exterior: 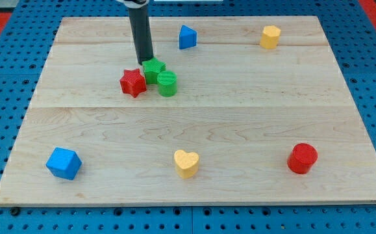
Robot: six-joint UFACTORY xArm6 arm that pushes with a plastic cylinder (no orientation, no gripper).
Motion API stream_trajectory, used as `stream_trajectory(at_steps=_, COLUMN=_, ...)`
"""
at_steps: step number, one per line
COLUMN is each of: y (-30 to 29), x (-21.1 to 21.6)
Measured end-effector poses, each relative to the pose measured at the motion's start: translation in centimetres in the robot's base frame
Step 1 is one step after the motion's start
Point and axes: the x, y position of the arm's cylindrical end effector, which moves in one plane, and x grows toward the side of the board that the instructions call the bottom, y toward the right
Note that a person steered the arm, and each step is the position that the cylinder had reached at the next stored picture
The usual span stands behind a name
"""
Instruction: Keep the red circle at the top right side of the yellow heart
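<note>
The red circle (302,158) lies near the view's bottom right of the wooden board (239,117). The yellow heart (186,163) lies at the bottom middle, well to the left of the red circle and at about the same height. My tip (146,62) is at the upper middle, far from both. It stands just above and between the red star (133,82) and the green star (153,69), close to the green star's left edge.
A green cylinder (167,84) sits against the green star's lower right. A blue triangle (187,37) and a yellow hexagon (270,37) lie near the top edge. A blue cube (63,162) lies at the bottom left.
</note>
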Motion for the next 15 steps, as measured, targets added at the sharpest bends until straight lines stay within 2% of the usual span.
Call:
stream_trajectory(at_steps=1, y=9.8, x=2.1)
stream_trajectory(at_steps=2, y=14.5, x=8.1)
stream_trajectory(at_steps=4, y=31.2, x=18.7)
stream_trajectory(at_steps=5, y=31.8, x=24.5)
stream_trajectory(at_steps=6, y=25.8, x=19.4)
stream_trajectory(at_steps=7, y=25.1, x=22.2)
stream_trajectory(at_steps=8, y=31.5, x=23.6)
stream_trajectory(at_steps=9, y=35.2, x=27.3)
stream_trajectory(at_steps=10, y=32.4, x=29.0)
stream_trajectory(at_steps=11, y=25.7, x=26.0)
stream_trajectory(at_steps=12, y=22.7, x=25.7)
stream_trajectory(at_steps=13, y=23.6, x=27.5)
stream_trajectory(at_steps=14, y=21.0, x=27.0)
stream_trajectory(at_steps=15, y=16.9, x=23.1)
